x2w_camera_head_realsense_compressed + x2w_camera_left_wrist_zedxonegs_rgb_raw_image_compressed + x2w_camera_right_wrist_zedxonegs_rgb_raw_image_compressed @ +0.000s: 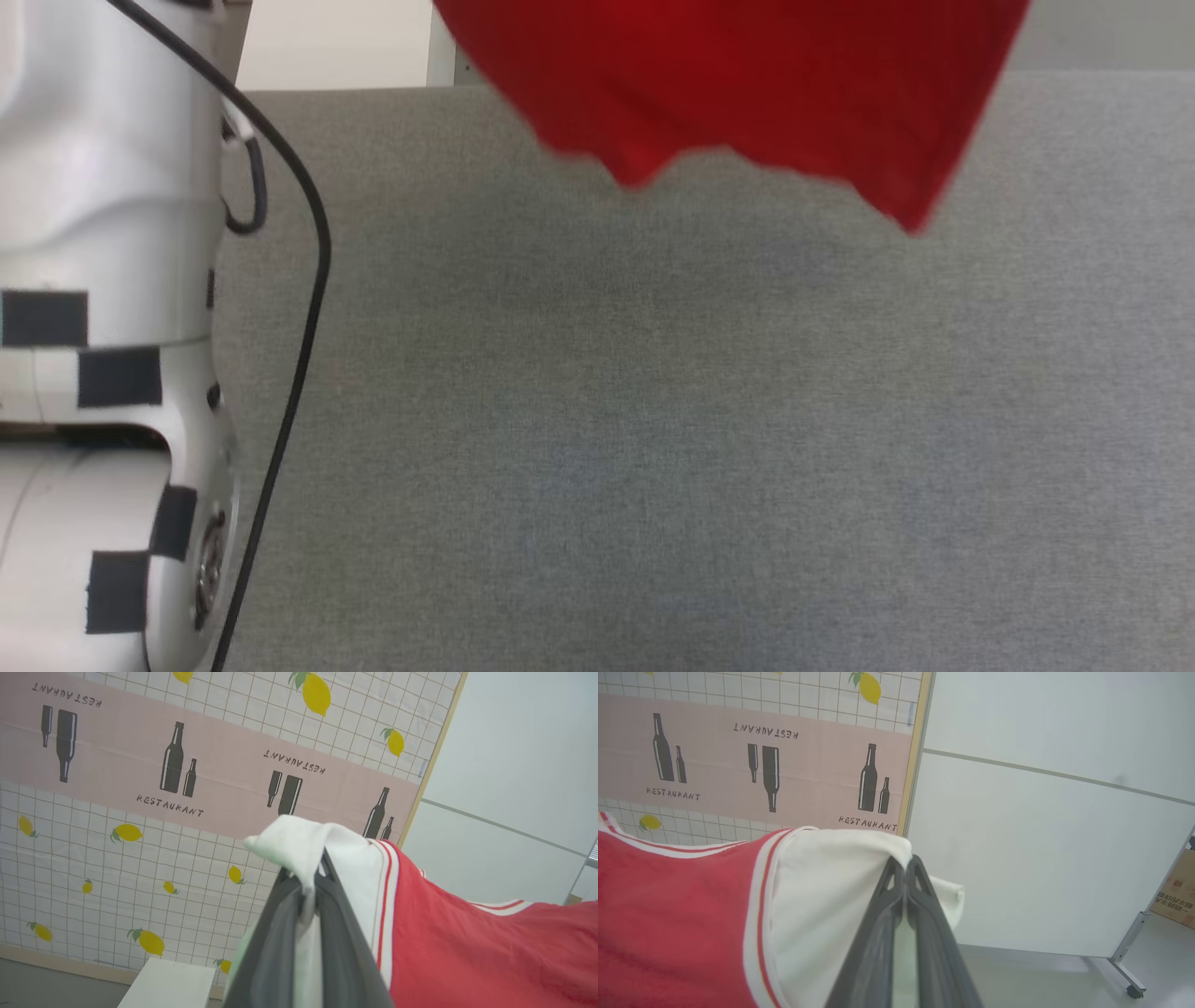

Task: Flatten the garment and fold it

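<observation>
The garment [747, 84] hangs in the air above the grey table; its blurred red lower hem shows at the top of the head view. In the left wrist view my left gripper [310, 877] is shut on one white sleeve of the garment [467, 947], whose red body stretches away to the right. In the right wrist view my right gripper [904, 865] is shut on the other white sleeve of the garment [682, 924], with the red body running off to the left. Striped red-and-white trim borders both sleeves.
The grey cloth-covered table [653, 448] lies below the hanging shirt. My pale left arm [103, 327] with a black cable stands at the left edge. A lemon-and-bottle patterned screen [140, 788], a white wall panel [1041, 835] and a cardboard box [1176, 891] stand behind.
</observation>
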